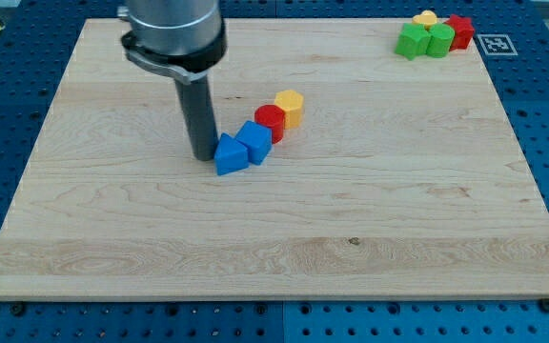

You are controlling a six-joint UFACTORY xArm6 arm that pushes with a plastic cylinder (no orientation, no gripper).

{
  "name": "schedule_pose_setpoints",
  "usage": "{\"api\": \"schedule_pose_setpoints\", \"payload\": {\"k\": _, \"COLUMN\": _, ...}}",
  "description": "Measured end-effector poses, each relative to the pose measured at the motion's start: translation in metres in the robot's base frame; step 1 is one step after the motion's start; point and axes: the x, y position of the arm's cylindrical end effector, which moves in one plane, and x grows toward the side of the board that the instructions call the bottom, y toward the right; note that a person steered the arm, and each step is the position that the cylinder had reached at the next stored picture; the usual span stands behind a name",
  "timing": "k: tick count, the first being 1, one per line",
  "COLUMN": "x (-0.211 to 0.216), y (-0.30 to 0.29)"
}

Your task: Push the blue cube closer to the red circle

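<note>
the blue cube (254, 141) sits mid-board, touching the red circle (271, 122) on its upper right and a blue triangle block (229, 155) on its lower left. there is no pincer; the tip (204, 155) holds nothing, resting against the triangle's left side. the cube looks light, rigid and easily turned, so it is best pushed squarely through its lower-left face.

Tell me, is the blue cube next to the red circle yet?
Nearly done: the blue cube already sits against the red circle. In hand: my tip rests beside the blue triangle, on the view's left of the cube. Left: maybe a tiny nudge.
</note>
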Motion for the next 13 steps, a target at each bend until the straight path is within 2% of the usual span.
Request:
{"api": "schedule_pose_setpoints", "payload": {"k": 4, "x": 0.036, "y": 0.007}}
{"api": "schedule_pose_setpoints", "payload": {"k": 6, "x": 0.026, "y": 0.057}}
{"api": "schedule_pose_setpoints", "payload": {"k": 7, "x": 0.011, "y": 0.059}}
{"api": "schedule_pose_setpoints", "payload": {"k": 10, "x": 0.038, "y": 0.114}}
{"api": "schedule_pose_setpoints", "payload": {"k": 12, "x": 0.021, "y": 0.149}}
{"api": "schedule_pose_setpoints", "payload": {"k": 13, "x": 0.0, "y": 0.153}}
